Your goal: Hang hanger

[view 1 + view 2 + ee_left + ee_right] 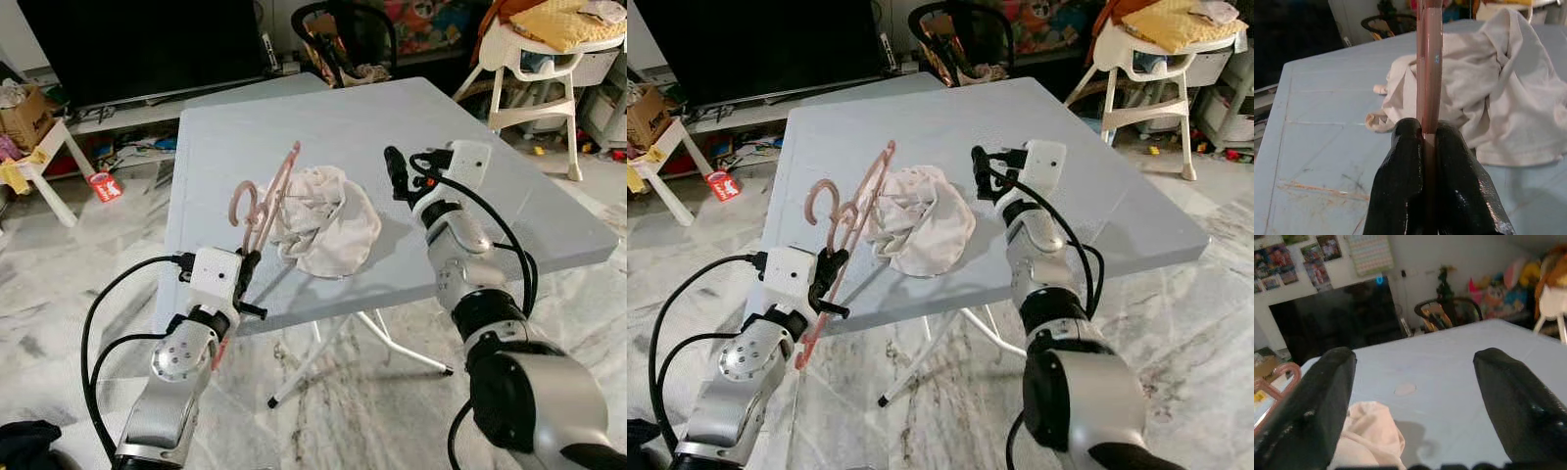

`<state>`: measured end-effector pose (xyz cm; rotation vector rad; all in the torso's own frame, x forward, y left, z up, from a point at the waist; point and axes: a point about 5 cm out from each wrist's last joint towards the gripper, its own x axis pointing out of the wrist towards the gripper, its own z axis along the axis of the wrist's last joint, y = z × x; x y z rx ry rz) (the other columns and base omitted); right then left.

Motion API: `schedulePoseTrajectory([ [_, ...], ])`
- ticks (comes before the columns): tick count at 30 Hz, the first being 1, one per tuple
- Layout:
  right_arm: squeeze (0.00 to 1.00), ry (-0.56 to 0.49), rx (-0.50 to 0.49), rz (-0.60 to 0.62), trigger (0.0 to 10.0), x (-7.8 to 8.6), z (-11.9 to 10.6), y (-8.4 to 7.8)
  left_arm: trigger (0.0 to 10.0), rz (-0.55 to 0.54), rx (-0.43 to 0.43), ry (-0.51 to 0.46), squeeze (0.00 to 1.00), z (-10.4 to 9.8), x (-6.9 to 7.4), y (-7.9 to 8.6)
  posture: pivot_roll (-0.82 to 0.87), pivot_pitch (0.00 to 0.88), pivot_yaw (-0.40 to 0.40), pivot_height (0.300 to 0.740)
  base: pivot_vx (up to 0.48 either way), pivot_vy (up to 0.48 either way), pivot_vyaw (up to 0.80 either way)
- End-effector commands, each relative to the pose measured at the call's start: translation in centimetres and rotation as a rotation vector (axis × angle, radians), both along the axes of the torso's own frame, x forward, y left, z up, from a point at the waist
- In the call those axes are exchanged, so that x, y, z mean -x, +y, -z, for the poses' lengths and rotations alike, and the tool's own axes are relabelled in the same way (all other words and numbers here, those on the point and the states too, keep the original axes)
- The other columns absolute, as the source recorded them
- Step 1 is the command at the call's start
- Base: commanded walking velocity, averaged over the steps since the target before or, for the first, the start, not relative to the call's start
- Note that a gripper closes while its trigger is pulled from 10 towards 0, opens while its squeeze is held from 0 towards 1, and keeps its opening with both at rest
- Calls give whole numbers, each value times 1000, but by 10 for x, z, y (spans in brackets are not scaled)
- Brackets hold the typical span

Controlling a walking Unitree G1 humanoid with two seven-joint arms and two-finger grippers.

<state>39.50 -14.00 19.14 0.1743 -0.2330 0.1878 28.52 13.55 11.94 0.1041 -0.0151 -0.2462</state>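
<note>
Gripping the pink hanger (266, 201) by its middle, the left gripper (247, 279) is observed at the near edge of the grey table (470, 166). The hanger is held tilted beside a crumpled white garment (328, 220). The right gripper (1410, 396) is noted spread wide, empty, above the table.

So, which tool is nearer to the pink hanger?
Left. The left tool is shut on the pink hanger; the right tool hovers open beyond the white cloth.
</note>
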Motion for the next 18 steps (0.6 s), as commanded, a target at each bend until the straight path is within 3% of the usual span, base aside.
schedulePoseTrajectory([
  [1,0,-23,51,-17,10000,5,1,6,10000,-47,9,5,0,3,1,6,44,0,46,740,0,0,0],
  [3,0,-33,98,-29,10000,17,12,8,10000,-73,23,20,0,9,8,8,45,0,41,740,0,0,0],
  [10,0,-17,81,52,10000,42,35,0,10000,-70,19,35,0,16,14,9,42,0,57,740,0,0,0],
  [16,0,27,78,149,10000,58,49,-11,10000,-42,-20,14,0,12,0,7,-15,0,79,740,0,0,0],
  [18,0,47,86,211,10000,64,53,-24,10000,-13,-44,-3,0,7,-10,4,-39,0,74,740,0,0,0],
])
